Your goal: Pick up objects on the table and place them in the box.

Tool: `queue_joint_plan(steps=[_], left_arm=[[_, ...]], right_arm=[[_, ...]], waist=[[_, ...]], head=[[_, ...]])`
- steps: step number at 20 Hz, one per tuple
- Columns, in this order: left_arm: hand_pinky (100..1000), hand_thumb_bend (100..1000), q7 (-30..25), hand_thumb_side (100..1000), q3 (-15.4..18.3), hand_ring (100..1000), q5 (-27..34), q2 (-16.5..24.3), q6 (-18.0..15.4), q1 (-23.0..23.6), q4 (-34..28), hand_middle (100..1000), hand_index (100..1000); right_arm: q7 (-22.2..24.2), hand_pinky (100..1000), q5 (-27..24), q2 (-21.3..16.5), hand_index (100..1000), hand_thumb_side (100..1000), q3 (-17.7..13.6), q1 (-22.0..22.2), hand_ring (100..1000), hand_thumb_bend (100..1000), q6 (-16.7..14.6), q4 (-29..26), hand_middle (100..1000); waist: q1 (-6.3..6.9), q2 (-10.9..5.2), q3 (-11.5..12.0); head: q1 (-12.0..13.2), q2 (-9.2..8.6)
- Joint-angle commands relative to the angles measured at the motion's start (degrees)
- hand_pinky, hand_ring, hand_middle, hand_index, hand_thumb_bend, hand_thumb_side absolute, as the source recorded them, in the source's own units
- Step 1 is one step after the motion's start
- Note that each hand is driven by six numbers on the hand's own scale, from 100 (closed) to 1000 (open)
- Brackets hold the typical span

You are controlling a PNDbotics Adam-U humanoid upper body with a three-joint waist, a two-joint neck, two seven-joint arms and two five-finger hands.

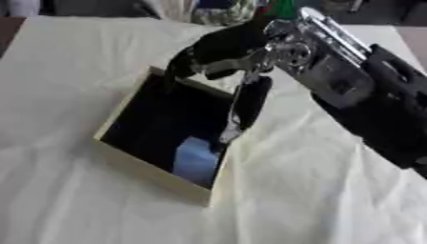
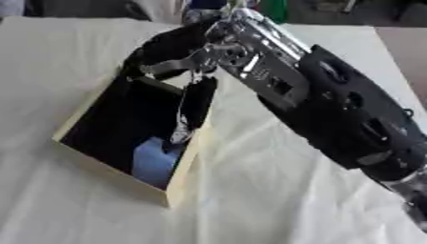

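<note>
A shallow box with a pale wooden rim (image 1: 155, 174) and a dark inside lies askew on the cream cloth. A light blue thing (image 1: 196, 159) rests in its near corner. My right hand (image 1: 218, 46) reaches in from the right and hovers over the box's far edge, fingers curled downward. A long black finger (image 1: 251, 99) with a silvery lower tip reaches down from the hand, and the tip is just above the box's right wall. The left hand shows in neither view.
My bulky black and silver right forearm (image 2: 333, 114) covers the right part of the table. The cream cloth (image 1: 66, 86) spreads to the left of the box and in front of it. A green thing (image 1: 283, 6) and other clutter stand beyond the far edge.
</note>
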Motion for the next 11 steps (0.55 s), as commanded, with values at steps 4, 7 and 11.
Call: queue_joint_plan(steps=[4, 7, 11], left_arm=[[690, 289, -0.04, 114, 0.54, 505, -0.12, 0.41, -0.07, -0.23, -0.99, 419, 713], [689, 290, 0.15, 113, 0.65, 505, -0.21, 0.46, -0.08, -0.14, -0.99, 419, 712], [689, 291, 0.49, 112, 0.83, 505, -0.31, 0.57, -0.13, -0.03, -0.99, 420, 712]], right_arm=[[-5.25, 866, -0.23, -2.72, 900, 345, -5.62, 0.77, 896, 479, 2.94, -3.65, 851], [-8.79, 847, -1.14, -4.53, 894, 292, -9.21, 2.23, 874, 460, 5.71, -6.95, 835], [-13.63, 824, -3.69, -7.75, 885, 265, -14.46, 5.08, 848, 370, 9.87, -12.29, 817]], waist=[[-0.33, -1.68, -0.16], [-0.22, -1.81, -0.31], [-0.06, -1.88, -0.76]], head=[[0.22, 0.60], [0.42, 0.77], [0.99, 1.09]])
